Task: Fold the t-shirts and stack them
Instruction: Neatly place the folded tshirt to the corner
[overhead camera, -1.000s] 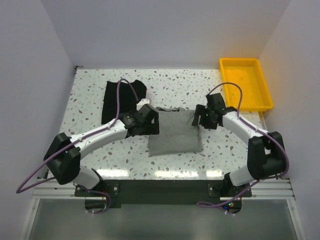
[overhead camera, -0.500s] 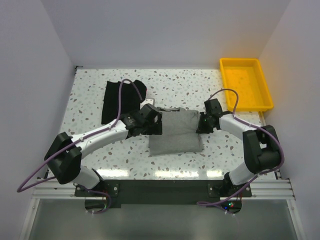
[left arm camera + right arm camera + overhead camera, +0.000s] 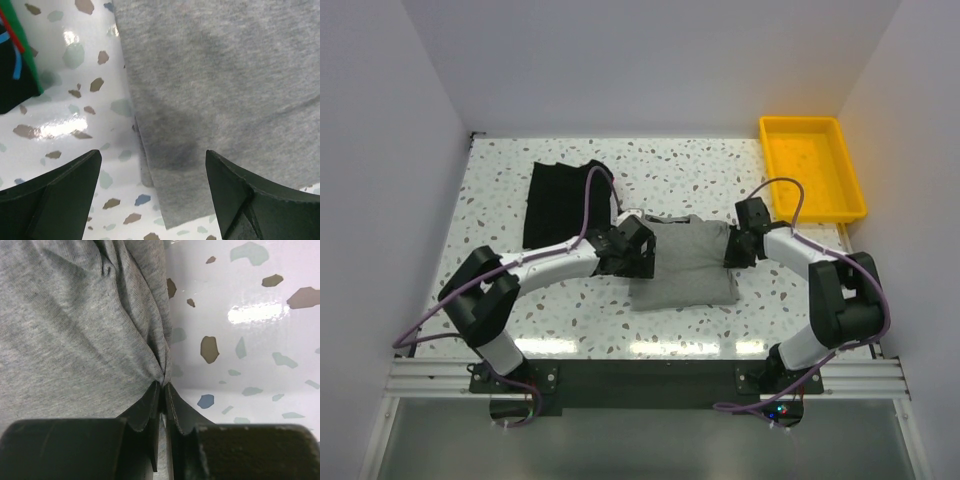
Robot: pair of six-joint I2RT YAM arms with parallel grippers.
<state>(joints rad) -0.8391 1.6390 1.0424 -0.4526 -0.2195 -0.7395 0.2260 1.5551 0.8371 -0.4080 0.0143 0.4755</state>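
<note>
On the far left, beyond and outward of the left gripper (image 3: 636,250), a black folded fabric t-shirt (image 3: 563,200) is lying flat on the white speckled terrazzo-style table (image 3: 700,165). In the left wrist view a green-edged dark folded fabric (image 3: 17,65) is showing just off the outer finger; I cannot tell whether it is a separate shirt.

The left gripper (image 3: 152,160) is hanging with its jaws spread wide and holding nothing, straddling the left hem of the heather-grey short-sleeved fabric t-shirt (image 3: 688,265). The grey cloth (image 3: 225,75) is lying directly under and between its fingers, touching neither that I can see.

The grey t-shirt, partly folded into a compact block, is stretching between the two grippers. At its right edge, the right gripper (image 3: 739,246) is pinching a ridge of the cloth: in the right wrist view its fingertips (image 3: 162,388) are standing pressed together with the grey fabric (image 3: 65,330) bunching into them.

Further right and beyond that gripper, a yellow rectangular plastic tray (image 3: 848,172) is sitting apart from the work.

By my reading, the step in hand is taking hold of both side edges for another fold. The next move is calling for the left jaws to lower and close on the hem beneath them, catching every layer.
</note>
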